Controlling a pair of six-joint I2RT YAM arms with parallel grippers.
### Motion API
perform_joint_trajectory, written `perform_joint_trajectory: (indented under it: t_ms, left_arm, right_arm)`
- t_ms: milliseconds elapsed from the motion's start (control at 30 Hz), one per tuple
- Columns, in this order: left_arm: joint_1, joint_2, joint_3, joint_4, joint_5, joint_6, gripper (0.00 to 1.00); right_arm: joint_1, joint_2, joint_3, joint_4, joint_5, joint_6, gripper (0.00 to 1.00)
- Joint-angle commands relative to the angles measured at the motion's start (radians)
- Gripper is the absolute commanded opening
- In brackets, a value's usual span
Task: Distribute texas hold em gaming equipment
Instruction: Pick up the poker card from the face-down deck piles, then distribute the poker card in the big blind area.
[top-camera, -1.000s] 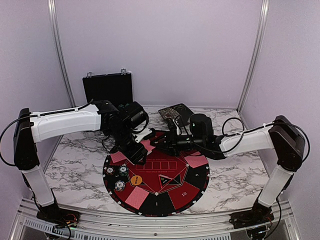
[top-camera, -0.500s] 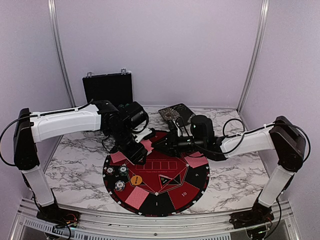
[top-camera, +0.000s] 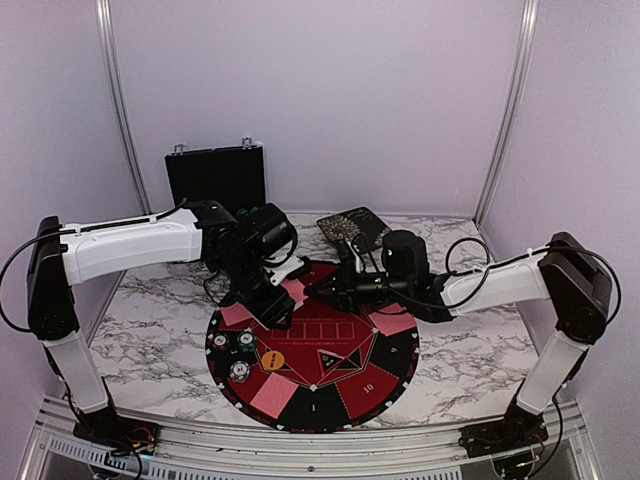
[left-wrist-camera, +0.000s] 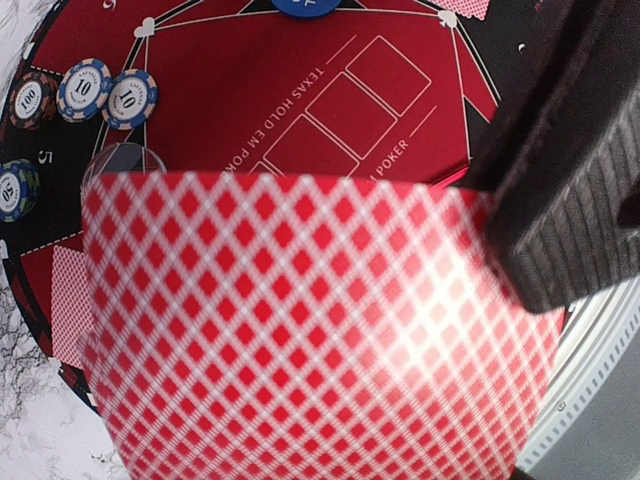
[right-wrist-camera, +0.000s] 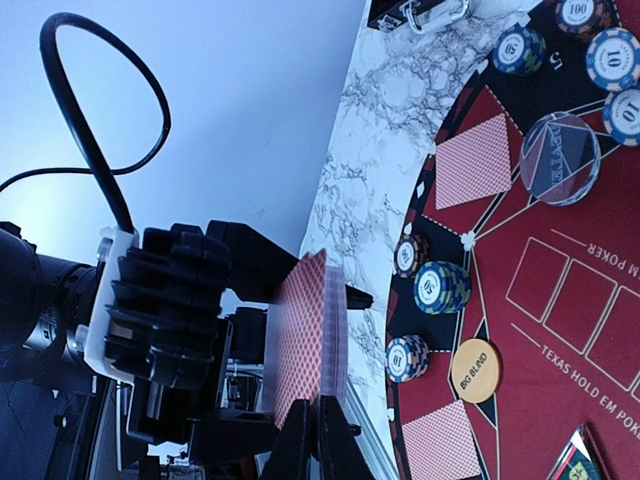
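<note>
The deck of red-backed cards (right-wrist-camera: 308, 335) is up in the air over the upper-left part of the round mat (top-camera: 395, 345), standing on edge. The left gripper (top-camera: 275, 300) has it clamped, with a ribbed black finger (left-wrist-camera: 560, 180) pressed on the card backs at the right of the left wrist view. In that view the deck is so close it fills most of the frame.

The right gripper (right-wrist-camera: 322, 440) comes in from the right side. Its tips are squeezed together right on the lower edge of the deck. I honestly can't tell if that's one card or a few between them.

Other stuff is already down on the mat. A single card (right-wrist-camera: 475, 160) lies face down near a clear disc (right-wrist-camera: 560, 155). Another card (right-wrist-camera: 440, 440) sits at the bottom of the right wrist frame. An orange BIG BLIND button (right-wrist-camera: 474, 370) lies between them, with a stack of green-and-blue chips (right-wrist-camera: 442, 287) just above it and two smaller chip piles (right-wrist-camera: 407, 357) close by. More chips (left-wrist-camera: 85, 88) sit at the upper left of the left wrist view.

The mat lies on a marble table (top-camera: 150, 330). A black hinged case (top-camera: 215, 177) stands upright at the back left.
</note>
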Motion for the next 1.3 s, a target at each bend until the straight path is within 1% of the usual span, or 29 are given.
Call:
perform_joint_trajectory:
  t_ms: [0, 967, 1267]
  left_arm:
    - [0.003, -0.007, 0.003, -0.006, -0.007, 0.008, 0.39]
    - [0.017, -0.028, -0.022, 0.000, -0.013, 0.006, 0.39]
    - [0.029, -0.035, -0.025, 0.003, -0.013, 0.006, 0.39]
  right_arm:
    - [-0.006, -0.027, -0.014, 0.012, -0.002, -0.004, 0.01]
    - [-0.106, -0.151, -0.100, 0.020, -0.022, 0.020, 0.00]
    - [-0.134, -0.182, -0.142, 0.055, -0.044, 0.048, 0.00]
